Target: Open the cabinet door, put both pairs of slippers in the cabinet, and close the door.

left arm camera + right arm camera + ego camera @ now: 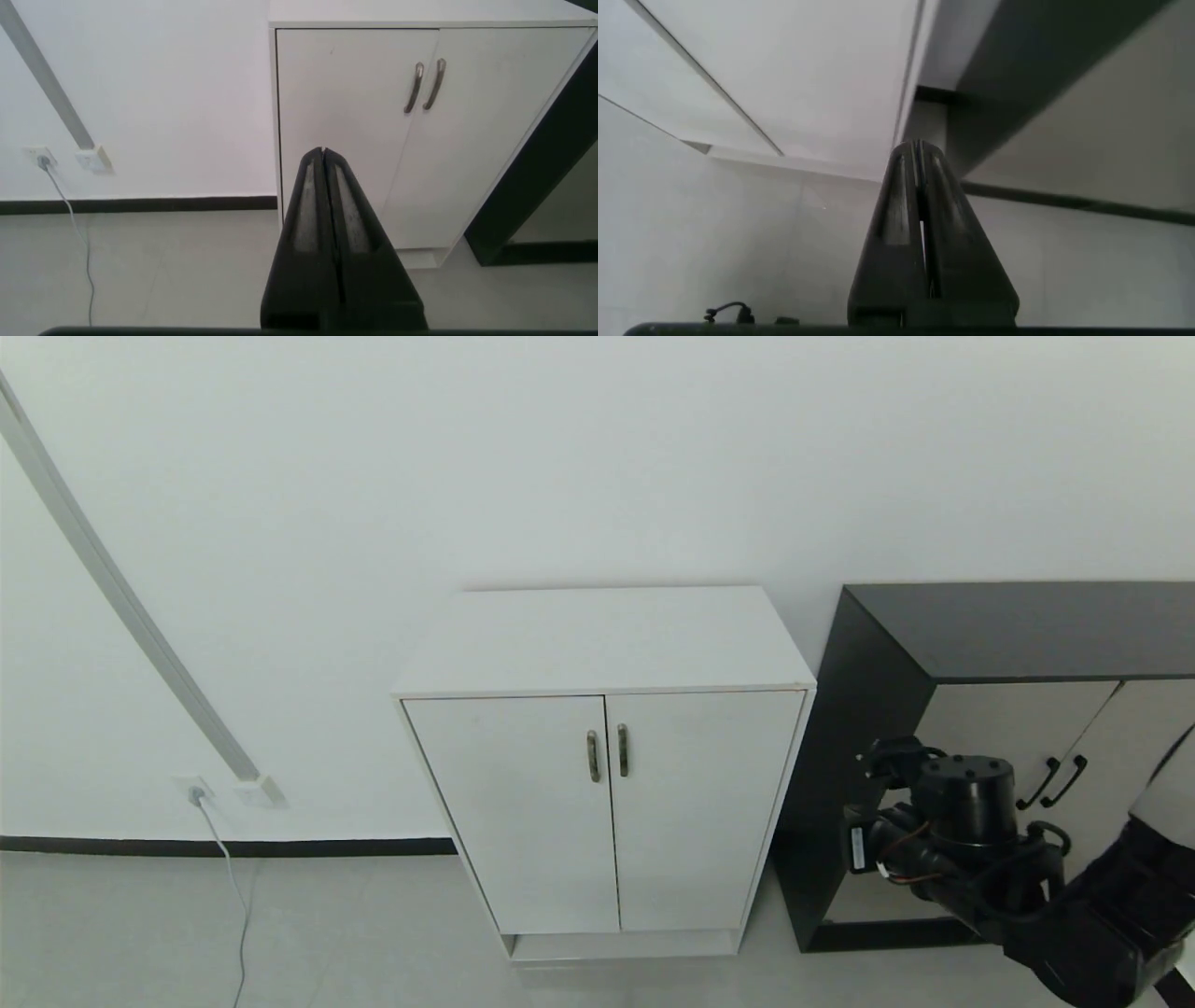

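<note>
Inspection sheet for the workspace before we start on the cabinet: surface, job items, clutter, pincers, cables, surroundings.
Surface: grey floor; the white cabinet stands on it against the wall.
Job's things: left door and right door both shut; two upright handles side by side at the middle seam.
Clutter: nothing seen.
Grippers: left pincer shut, empty, facing the white cabinet; right pincer shut, empty.
Cables: grey lead runs from the wall socket down onto the floor.
Surroundings: black cabinet right of the white one; slanted trunking on the wall; dark skirting.
</note>
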Available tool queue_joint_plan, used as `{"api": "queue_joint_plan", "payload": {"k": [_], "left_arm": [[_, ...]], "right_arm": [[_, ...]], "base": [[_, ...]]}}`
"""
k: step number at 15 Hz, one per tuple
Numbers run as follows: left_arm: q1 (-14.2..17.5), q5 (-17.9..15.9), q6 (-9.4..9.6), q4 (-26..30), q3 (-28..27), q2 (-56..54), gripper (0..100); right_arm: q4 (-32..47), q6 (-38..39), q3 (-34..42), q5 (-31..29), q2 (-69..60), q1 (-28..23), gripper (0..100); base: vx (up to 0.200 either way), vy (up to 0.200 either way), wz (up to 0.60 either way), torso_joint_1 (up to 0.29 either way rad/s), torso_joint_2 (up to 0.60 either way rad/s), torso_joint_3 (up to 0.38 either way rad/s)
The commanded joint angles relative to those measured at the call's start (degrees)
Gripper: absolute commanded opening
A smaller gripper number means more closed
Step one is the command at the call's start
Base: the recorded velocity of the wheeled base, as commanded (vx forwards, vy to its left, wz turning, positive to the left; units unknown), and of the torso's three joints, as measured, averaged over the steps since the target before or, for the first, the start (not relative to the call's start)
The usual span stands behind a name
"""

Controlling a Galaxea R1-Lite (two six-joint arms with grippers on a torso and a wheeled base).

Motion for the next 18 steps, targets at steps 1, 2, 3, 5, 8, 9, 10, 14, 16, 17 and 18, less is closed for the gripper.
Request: {"api": "queue_joint_plan", "payload": {"k": [1, 2, 3, 5, 8, 9, 10, 14, 16, 17, 18], "left_arm": [[0.0, 0.0, -0.04, 0.0, 0.0, 0.1, 0], [0.0, -0.1, 0.05, 0.0, 0.0, 0.1, 0], [0.0, -0.1, 0.05, 0.0, 0.0, 0.1, 0], [0.0, -0.1, 0.05, 0.0, 0.0, 0.1, 0], [0.0, -0.1, 0.05, 0.0, 0.0, 0.1, 0], [0.0, -0.1, 0.13, 0.0, 0.0, 0.1, 0], [0.0, -0.1, 0.13, 0.0, 0.0, 0.1, 0], [0.0, -0.1, 0.13, 0.0, 0.0, 0.1, 0], [0.0, -0.1, 0.13, 0.0, 0.0, 0.1, 0], [0.0, -0.1, 0.13, 0.0, 0.0, 0.1, 0], [0.0, -0.2, 0.13, 0.0, 0.0, 0.1, 0]], "right_arm": [[-3.1, -0.2, 7.4, -0.1, -4.8, -1.5, 0], [-4.9, -0.3, 10.4, -0.3, -6.1, -2.2, 0], [-6.6, -0.5, 13.8, -0.3, -7.6, -3.2, 0], [-8.5, -0.6, 19.3, -0.3, -10.2, -5.1, 0], [-9.5, -0.6, 25.8, -0.1, -15.0, -7.7, 0], [-9.4, -0.7, 28.0, 0.2, -17.3, -8.4, 0], [-9.4, -0.7, 28.1, 0.2, -17.4, -8.4, 0], [5.2, -1.5, 29.3, 3.0, -32.8, -13.5, 0], [15.6, -1.6, 29.3, 4.8, -42.0, -13.5, 0], [19.8, -1.6, 29.3, 5.1, -46.2, -13.5, 0], [23.6, -1.6, 29.3, 5.2, -50.1, -13.5, 0]], "base": [[0.0, 0.0, 0.0, 0.0, 0.0, 0.0], [0.0, 0.0, 0.0, 0.0, 0.0, 0.0], [0.0, 0.0, 0.0, 0.0, 0.0, 0.0], [0.0, 0.0, 0.0, 0.0, 0.0, 0.0], [0.0, 0.0, 0.0, 0.0, 0.0, 0.0], [0.0, 0.0, 0.0, 0.0, 0.0, 0.0], [0.0, 0.0, 0.0, 0.0, 0.0, 0.0], [0.0, 0.0, 0.0, 0.0, 0.0, 0.0], [0.0, 0.0, 0.0, 0.0, 0.0, 0.0], [0.0, 0.0, 0.0, 0.0, 0.0, 0.0], [0.0, 0.0, 0.0, 0.0, 0.0, 0.0]]}}
